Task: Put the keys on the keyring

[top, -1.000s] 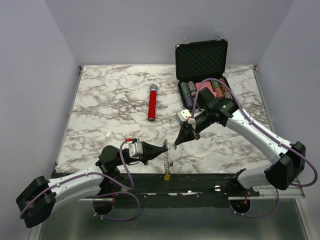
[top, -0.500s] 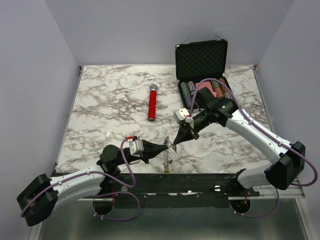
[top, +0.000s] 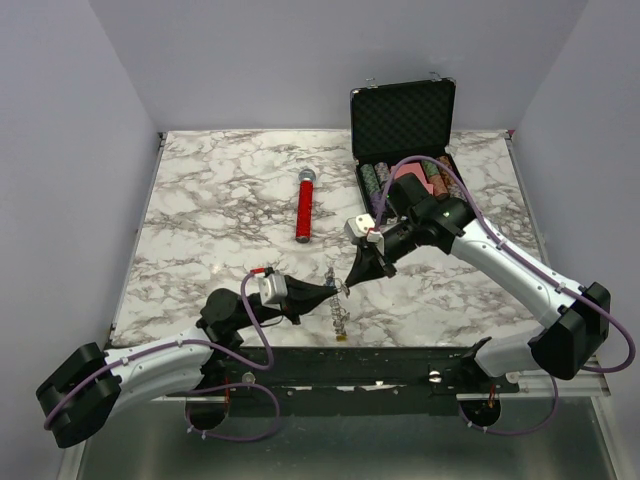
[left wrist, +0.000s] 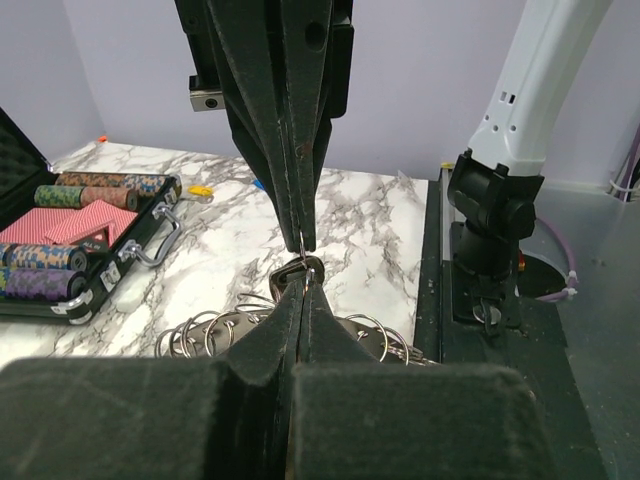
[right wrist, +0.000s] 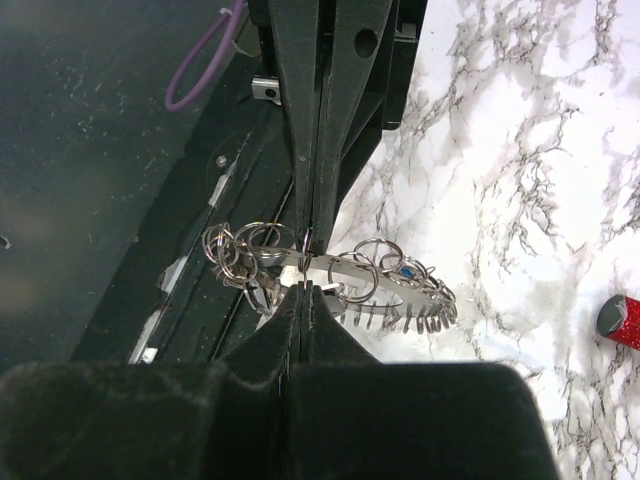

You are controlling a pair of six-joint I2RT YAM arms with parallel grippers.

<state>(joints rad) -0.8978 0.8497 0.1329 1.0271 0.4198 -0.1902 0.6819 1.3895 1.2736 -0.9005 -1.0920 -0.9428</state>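
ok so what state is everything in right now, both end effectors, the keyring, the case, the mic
left end effector, shut on the keyring
right end effector, shut on a key
keyring, pinched by the left only, loose rings dangling
case, open, lid upright
microphone, lying flat, apart from both arms

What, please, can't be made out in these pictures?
Top view: the keyring is too small to tell its pieces apart.
Left wrist view: the left fingers hide the middle of the keyring; the left edge cuts off the chip case.
Right wrist view: the right fingers cover whatever they pinch; the right edge cuts off the red microphone.
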